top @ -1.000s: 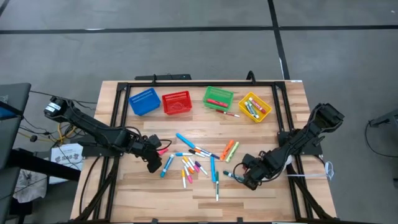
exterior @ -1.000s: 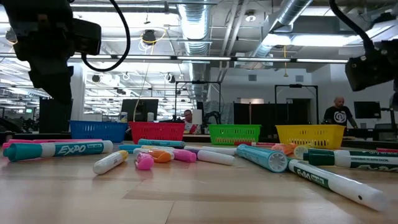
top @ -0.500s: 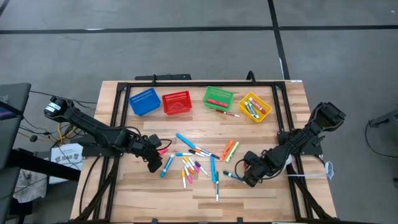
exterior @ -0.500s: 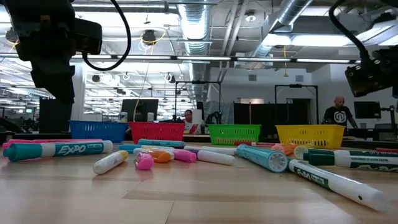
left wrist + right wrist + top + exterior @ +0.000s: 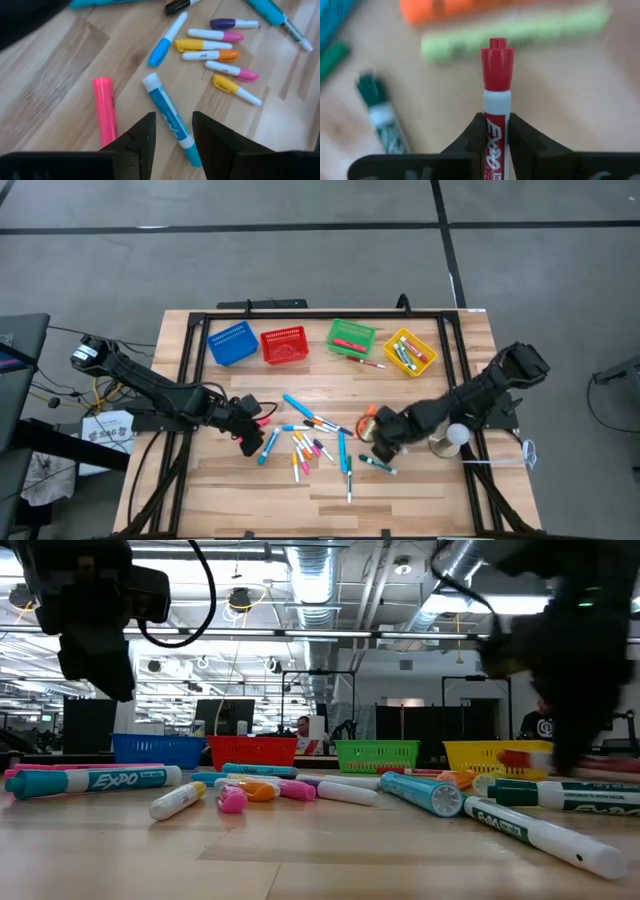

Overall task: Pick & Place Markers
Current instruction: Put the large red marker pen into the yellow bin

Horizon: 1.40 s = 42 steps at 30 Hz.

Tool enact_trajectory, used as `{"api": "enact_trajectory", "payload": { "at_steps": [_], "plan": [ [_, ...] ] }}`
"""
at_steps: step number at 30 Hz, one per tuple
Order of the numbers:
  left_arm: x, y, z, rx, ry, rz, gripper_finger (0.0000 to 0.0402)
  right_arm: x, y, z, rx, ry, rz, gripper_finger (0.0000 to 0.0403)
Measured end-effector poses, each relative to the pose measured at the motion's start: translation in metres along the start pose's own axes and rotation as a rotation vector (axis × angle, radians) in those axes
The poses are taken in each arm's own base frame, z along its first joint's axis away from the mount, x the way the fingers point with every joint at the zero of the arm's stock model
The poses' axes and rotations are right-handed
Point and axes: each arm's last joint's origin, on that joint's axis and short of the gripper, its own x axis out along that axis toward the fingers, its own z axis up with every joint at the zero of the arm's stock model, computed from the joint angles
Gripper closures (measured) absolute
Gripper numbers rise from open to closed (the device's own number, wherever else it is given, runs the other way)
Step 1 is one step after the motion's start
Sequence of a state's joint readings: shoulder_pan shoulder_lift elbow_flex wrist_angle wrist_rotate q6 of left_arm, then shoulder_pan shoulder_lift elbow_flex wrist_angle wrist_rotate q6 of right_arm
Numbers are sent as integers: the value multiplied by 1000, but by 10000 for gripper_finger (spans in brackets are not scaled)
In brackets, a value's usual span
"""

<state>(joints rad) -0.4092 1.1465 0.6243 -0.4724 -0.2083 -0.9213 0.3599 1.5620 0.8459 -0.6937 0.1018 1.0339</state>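
Several markers [image 5: 310, 442] lie loose on the middle of the wooden table. My right gripper [image 5: 377, 440] hangs just right of them, shut on a red-capped marker [image 5: 497, 95], which shows as a red blur in the low view [image 5: 515, 756]. An orange marker [image 5: 470, 10] and a light green marker [image 5: 520, 32] lie beyond its cap. My left gripper [image 5: 250, 440] hovers open at the pile's left; its fingers stand on either side of a light blue marker [image 5: 170, 120], above it, and a pink marker [image 5: 104, 107] lies beside that. My right gripper pinches the red marker's red-and-white body [image 5: 497, 117] between its two fingers. The marker lies along the fingers, and its red cap [image 5: 497, 62] sticks out past the fingertips. It is lifted clear of the table.
Four mesh baskets stand in a row at the far side: blue [image 5: 231, 343], red [image 5: 284, 345], green [image 5: 350, 337] and yellow [image 5: 410, 352]; the green and the yellow one hold markers. A dark green marker [image 5: 378, 465] lies near the right gripper. A black frame [image 5: 300, 315] runs around the table.
My right gripper has swept quickly from beside the dark green marker toward the table's left and far edges, up to the orange and light green markers. The dark green marker has stayed where it lay.
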Motion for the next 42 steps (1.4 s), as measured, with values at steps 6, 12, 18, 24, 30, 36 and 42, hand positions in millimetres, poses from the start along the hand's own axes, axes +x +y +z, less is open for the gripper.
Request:
{"api": "enact_trajectory", "payload": {
  "at_steps": [6,12,18,24,30,36,42],
  "plan": [
    [-3,1,3,-43,-7,-27,275,-19,-20,45,-47,-34,-99,359],
    [-8,1,5,-85,-40,-33,275,-51,-50,97,-82,-83,-217,359],
    [-8,3,9,-145,-58,-35,275,-66,-101,133,-58,-79,-336,350],
    [-8,4,12,-166,-73,-41,275,-63,-155,147,36,-32,-406,349],
    [-12,6,16,-152,-143,-20,275,-64,-190,147,122,47,-425,348],
    [-15,7,18,-156,-198,5,275,-65,-201,148,115,65,-411,338],
    [-15,6,17,-146,-199,1,275,-65,-200,149,91,70,-399,293]
  ]
}}
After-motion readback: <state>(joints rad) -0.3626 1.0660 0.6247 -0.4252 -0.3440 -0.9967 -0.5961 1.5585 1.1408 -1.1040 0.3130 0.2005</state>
